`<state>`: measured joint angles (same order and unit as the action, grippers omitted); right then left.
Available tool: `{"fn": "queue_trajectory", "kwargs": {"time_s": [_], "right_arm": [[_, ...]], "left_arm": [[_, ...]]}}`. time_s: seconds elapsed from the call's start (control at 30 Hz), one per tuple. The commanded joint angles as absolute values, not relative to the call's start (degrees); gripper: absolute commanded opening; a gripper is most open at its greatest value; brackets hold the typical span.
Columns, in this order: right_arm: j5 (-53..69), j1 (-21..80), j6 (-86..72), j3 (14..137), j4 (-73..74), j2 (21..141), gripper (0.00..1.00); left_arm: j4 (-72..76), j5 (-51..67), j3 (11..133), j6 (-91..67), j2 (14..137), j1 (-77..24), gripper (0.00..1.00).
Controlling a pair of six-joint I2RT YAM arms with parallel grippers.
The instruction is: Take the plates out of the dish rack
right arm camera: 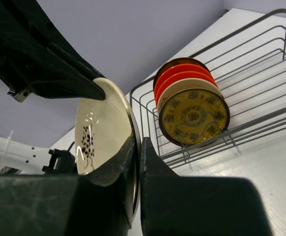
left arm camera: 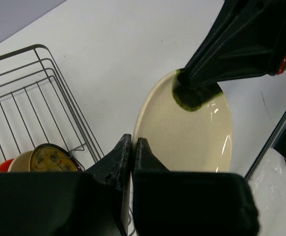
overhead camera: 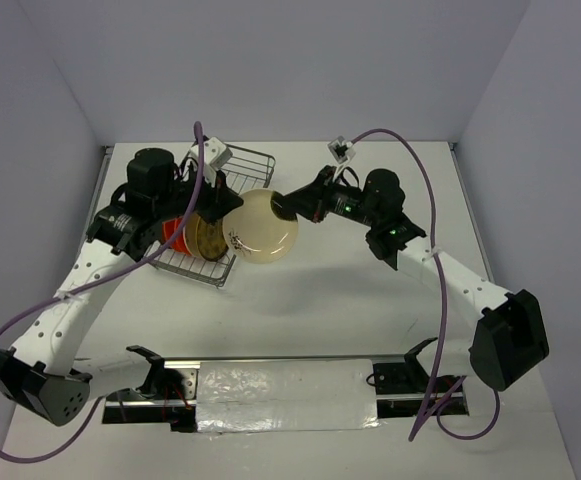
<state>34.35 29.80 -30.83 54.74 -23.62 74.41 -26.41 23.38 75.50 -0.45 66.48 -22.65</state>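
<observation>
Cream plate [overhead camera: 263, 225] sits tilted just beside the right edge of the dish rack [overhead camera: 258, 158], spanning both arms: left hand [overhead camera: 227, 206] pinches its rack-side rim, right hand [overhead camera: 283, 206] pinches the opposite rim, open counter [overhead camera: 320, 310] lying rightward.

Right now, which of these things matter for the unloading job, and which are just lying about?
Job: rack; cream plate, clamped by left gripper and right gripper; mustard plate and orange plates in rack.
Lying about: purple cables; foil strip.
</observation>
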Motion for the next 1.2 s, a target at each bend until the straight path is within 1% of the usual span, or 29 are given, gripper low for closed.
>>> {"fn": "queue_trajectory", "kwargs": {"time_s": [0.0,0.03,0.07,0.17,0.2,0.23,0.27,0.3,0.37,0.4,0.47,0.5,0.53,0.57,0.6,0.63,0.67,0.7,0.77,0.8,0.87,0.93,0.97,1.0,1.03,1.07,1.1,1.13,1.17], "right_arm": [[33.2,30.4,-29.4,55.6,-23.5,73.4,0.03],[33.1,30.3,-29.2,55.5,-23.2,73.1,0.00],[32.8,30.2,-29.0,55.1,-23.0,73.0,0.00],[29.6,29.5,-29.4,54.5,-19.3,72.6,0.00],[26.2,28.1,-30.1,54.1,-17.5,72.5,0.00],[25.1,27.1,-31.0,53.5,-17.1,72.3,0.00],[24.1,25.7,-34.1,51.9,-17.0,72.2,0.00],[23.6,24.2,-36.0,50.8,-18.1,72.2,0.00],[24.5,19.9,-40.9,47.4,-20.0,72.2,0.00],[23.4,18.7,-41.9,46.7,-19.9,72.2,0.00],[20.1,16.2,-42.5,45.4,-18.0,72.0,0.00],[13.1,15.7,-42.1,45.5,-13.8,71.9,0.00],[9.1,14.9,-41.3,46.3,-11.1,72.4,0.00],[5.7,14.5,-40.8,46.8,-9.2,73.2,0.00],[2.8,14.0,-40.2,47.4,-6.4,74.3,0.00],[-2.1,13.6,-39.6,49.3,-4.8,77.6,0.00],[-3.3,12.4,-39.2,50.4,-3.5,79.5,0.00],[-3.7,11.5,-38.9,51.2,-3.9,83.4,0.00],[-1.2,9.3,-38.1,52.9,-6.7,87.1,0.00],[-0.3,8.4,-37.7,53.7,-9.2,90.6,0.01],[3.9,6.3,-37.4,56.5,-11.0,94.1,0.04],[5.9,5.4,-37.2,59.9,-11.2,98.9,0.08],[6.6,5.3,-36.8,61.0,-10.5,99.9,0.12],[6.6,5.2,-36.1,62.0,-9.8,101.7,0.35],[6.4,5.2,-36.0,63.3,-8.9,102.3,0.52],[5.9,5.4,-36.5,63.2,-7.0,102.5,0.66],[4.9,5.4,-36.9,63.2,-6.3,102.0,0.71],[3.5,5.5,-37.5,61.5,-5.5,101.1,0.72],[-0.3,5.6,-38.4,60.7,-2.7,100.1,0.78]], "left_arm": [[-20.0,21.3,76.8,-3.2,67.8,-22.3,0.10],[-19.6,18.5,76.8,-3.3,68.2,-22.3,0.10],[-19.2,16.8,77.1,-3.6,69.2,-22.3,0.09],[-19.8,10.9,79.1,-4.5,72.0,-22.3,0.23],[-20.2,9.6,79.7,-4.5,72.9,-22.3,0.44],[-20.6,8.4,80.4,-4.5,73.7,-22.3,0.57],[-21.8,7.0,81.8,-4.6,75.5,-22.3,0.67],[-22.1,6.8,82.3,-4.2,76.3,-22.3,0.73],[-22.1,4.7,83.2,-4.3,77.9,-22.3,0.80],[-22.1,4.0,83.5,-4.5,78.3,-22.3,0.81],[-22.5,1.3,84.5,-4.3,79.6,-22.3,0.82],[-23.0,-3.3,84.7,-4.3,80.0,-22.3,0.84],[-23.5,-6.2,85.2,-4.0,80.7,-22.3,0.84],[-24.2,-9.0,85.6,-3.5,81.2,-22.3,0.83],[-25.0,-14.3,85.9,-2.7,81.7,-22.3,0.82],[-26.8,-16.9,86.0,-2.3,82.7,-22.2,0.80],[-27.6,-18.5,85.7,-0.7,83.0,-22.1,0.77],[-28.2,-19.3,85.3,-0.6,83.1,-22.1,0.76],[-29.4,-19.9,82.9,2.3,82.4,-22.1,0.74],[-29.6,-20.5,81.2,3.2,82.2,-22.0,0.70],[-30.1,-21.2,80.0,3.7,81.1,-21.8,0.66],[-30.4,-21.5,78.5,4.1,80.2,-21.4,0.66],[-30.5,-21.4,78.0,4.5,80.0,-21.2,0.65],[-30.8,-21.3,76.9,4.7,79.6,-21.2,0.65],[-30.8,-21.8,76.4,4.7,79.6,-20.9,0.65],[-31.2,-21.5,75.6,4.8,79.9,-20.8,0.60],[-31.4,-21.3,75.1,4.9,80.0,-20.7,0.58],[-31.2,-21.3,74.6,4.9,80.2,-20.8,0.55],[-30.9,-21.3,74.2,4.7,80.3,-20.8,0.49]]}}
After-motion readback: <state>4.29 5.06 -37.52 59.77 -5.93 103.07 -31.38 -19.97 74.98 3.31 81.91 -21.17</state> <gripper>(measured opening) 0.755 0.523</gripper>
